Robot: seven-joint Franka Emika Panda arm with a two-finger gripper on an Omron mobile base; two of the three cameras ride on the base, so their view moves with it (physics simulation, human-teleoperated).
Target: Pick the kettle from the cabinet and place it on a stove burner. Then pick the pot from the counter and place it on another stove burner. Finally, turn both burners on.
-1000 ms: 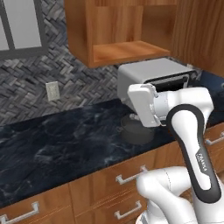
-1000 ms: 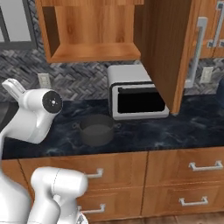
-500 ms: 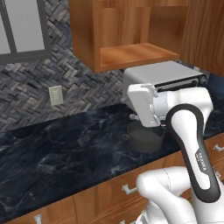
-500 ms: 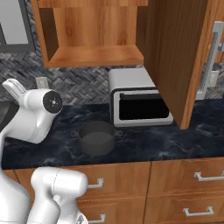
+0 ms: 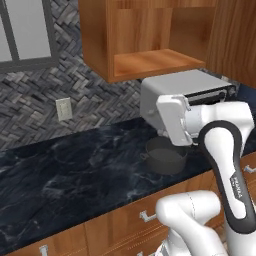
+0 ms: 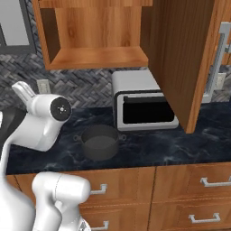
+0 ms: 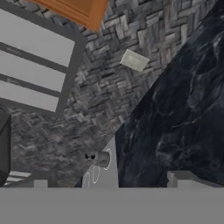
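1. One pot (image 5: pixel 165 155) sits mid-frame in the left base view, near the counter (image 5: pixel 75 175) front edge, just before a toaster oven (image 5: pixel 185 95); open counter spreads left.
2. In the right base view, we see the pot (image 6: pixel 99 142) lower center, the cabinet (image 6: pixel 97 38) niche above.
3. In the hand view, a wall outlet (image 7: pixel 134 60) sits upper center; we cannot tell the pincer's state.

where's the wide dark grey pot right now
The wide dark grey pot sits on the black marble counter, just left of and in front of the silver toaster oven, below the open wooden cabinet.
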